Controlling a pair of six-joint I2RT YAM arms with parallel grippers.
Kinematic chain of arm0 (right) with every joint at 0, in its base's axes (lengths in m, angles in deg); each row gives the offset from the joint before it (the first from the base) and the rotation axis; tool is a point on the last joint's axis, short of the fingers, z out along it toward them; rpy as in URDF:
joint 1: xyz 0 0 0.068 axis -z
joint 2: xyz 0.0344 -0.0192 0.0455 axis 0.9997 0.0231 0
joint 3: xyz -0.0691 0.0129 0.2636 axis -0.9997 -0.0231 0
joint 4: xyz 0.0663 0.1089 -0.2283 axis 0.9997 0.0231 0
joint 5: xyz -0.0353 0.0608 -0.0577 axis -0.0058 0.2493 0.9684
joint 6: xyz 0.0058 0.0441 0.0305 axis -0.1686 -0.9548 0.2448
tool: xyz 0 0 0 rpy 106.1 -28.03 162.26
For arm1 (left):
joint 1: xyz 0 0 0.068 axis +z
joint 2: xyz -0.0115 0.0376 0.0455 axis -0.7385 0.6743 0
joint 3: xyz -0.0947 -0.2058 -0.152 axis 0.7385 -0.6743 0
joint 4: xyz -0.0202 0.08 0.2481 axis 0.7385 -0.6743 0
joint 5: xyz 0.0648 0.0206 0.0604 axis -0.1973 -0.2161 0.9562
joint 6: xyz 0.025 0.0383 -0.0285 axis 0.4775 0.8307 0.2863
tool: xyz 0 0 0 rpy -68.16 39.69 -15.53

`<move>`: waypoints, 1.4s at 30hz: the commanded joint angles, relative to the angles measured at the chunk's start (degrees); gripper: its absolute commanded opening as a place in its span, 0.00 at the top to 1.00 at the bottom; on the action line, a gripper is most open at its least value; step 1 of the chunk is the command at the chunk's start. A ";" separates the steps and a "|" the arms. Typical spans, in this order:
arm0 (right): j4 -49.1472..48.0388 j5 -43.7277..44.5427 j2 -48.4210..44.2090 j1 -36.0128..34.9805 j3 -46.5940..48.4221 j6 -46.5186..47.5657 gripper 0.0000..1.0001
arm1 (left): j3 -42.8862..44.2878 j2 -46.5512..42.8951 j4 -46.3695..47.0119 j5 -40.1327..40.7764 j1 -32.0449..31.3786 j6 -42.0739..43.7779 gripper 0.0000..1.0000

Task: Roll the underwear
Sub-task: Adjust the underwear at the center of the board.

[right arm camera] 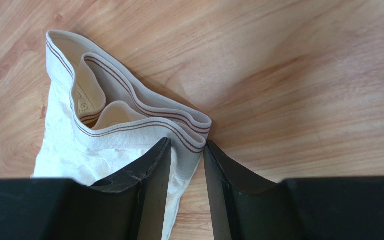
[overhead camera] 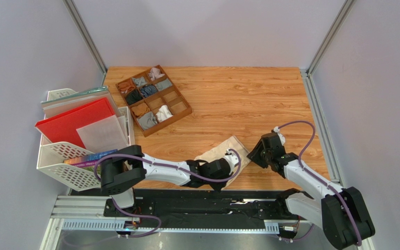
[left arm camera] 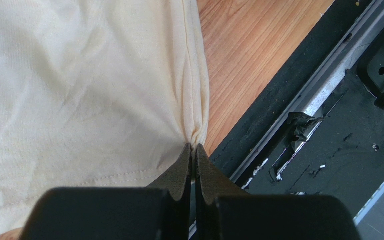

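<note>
1. The left jaws are pressed together. At their tips they pinch a puckered bit of the seamed edge of the cream underwear [left arm camera: 79, 95].
2. The right jaws stand partly spread. The folded end of the waistband [right arm camera: 144, 120] lies in the gap between them, and neither tip clearly presses on it.
3. The underwear [overhead camera: 227, 151] lies on the bench [overhead camera: 238, 99] between the two sets of jaws. Its cloth spreads flat ahead and to the left of the left jaws. Its brown-striped waistband gapes in loose loops just ahead of the right jaws.
4. A black rail [left arm camera: 329, 125] runs close to the right of the left jaws.
5. Well beyond both jaws, a wooden divided tray [overhead camera: 186, 111] holds small rolled garments [overhead camera: 147, 121].
6. Far to the left of the left jaws stands a white basket [overhead camera: 56, 161] with a red folder [overhead camera: 71, 122].
</note>
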 commanded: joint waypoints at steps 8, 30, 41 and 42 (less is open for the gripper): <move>-1.13 -0.20 8.65 0.45 0.12 1.44 0.72 | -3.50 -1.84 -2.83 -2.86 -0.48 -2.90 1.00; 6.87 -0.63 3.91 0.36 7.41 11.46 1.00 | 3.88 -12.99 -12.06 2.24 6.54 -2.37 0.42; 5.82 -1.51 7.60 0.45 9.09 12.60 1.00 | 15.20 -3.89 -5.82 -13.39 20.09 7.12 0.35; 5.73 -1.51 7.86 0.45 9.26 12.69 1.00 | 16.35 -2.91 -5.73 -14.63 20.09 7.64 0.35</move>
